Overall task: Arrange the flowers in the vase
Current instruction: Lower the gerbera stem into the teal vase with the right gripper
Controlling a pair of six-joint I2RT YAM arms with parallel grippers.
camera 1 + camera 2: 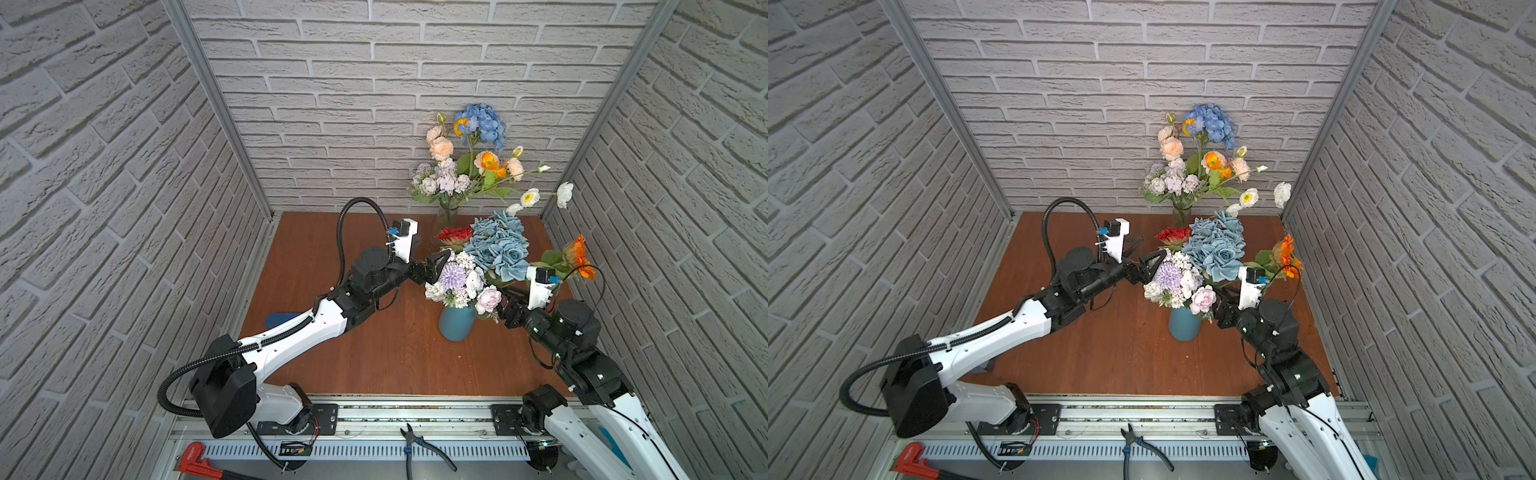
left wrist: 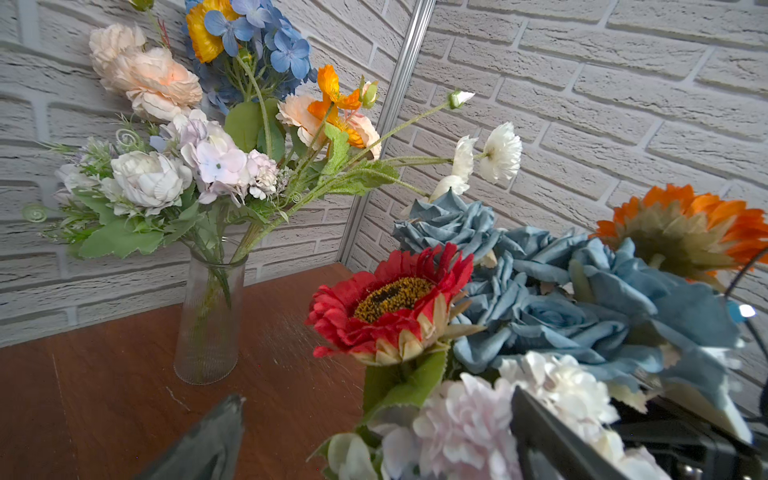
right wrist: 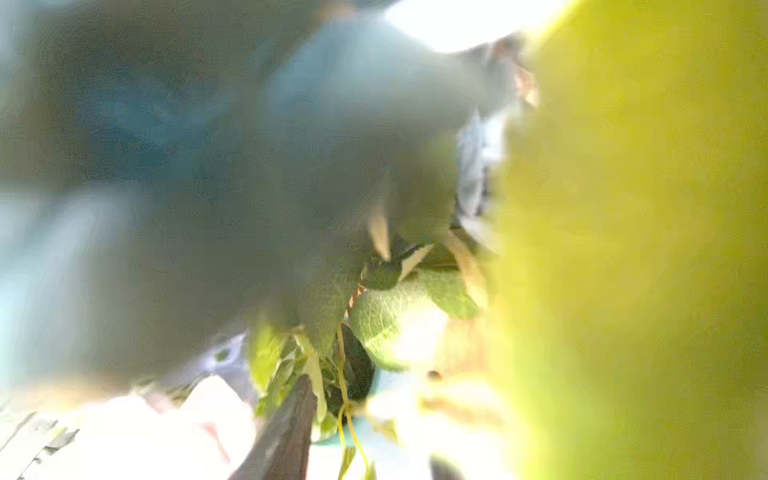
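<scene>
The blue vase [image 1: 456, 326] [image 1: 1183, 326] stands on the wooden table and holds a lilac-white bunch [image 1: 457, 282], dusty-blue blooms [image 1: 498, 245] [image 2: 561, 299], a red daisy [image 1: 455, 235] [image 2: 390, 303] and an orange daisy [image 1: 579, 255] [image 2: 685, 228] leaning out to the right. My left gripper [image 1: 432, 268] [image 2: 374, 449] is open wide at the left side of the bouquet, with pale blooms between its fingers. My right gripper [image 1: 505, 305] [image 3: 370, 449] sits low at the vase's right. Its jaws stand apart around a thin green stem [image 3: 347, 411]. Blurred blue petals and a yellow-green leaf fill most of the right wrist view.
A glass vase [image 1: 446, 216] [image 2: 208, 316] full of flowers stands at the back against the brick wall. A blue flat object [image 1: 282, 318] lies under the left arm. Pliers [image 1: 419, 446] and a red tool [image 1: 193, 459] lie on the front rail.
</scene>
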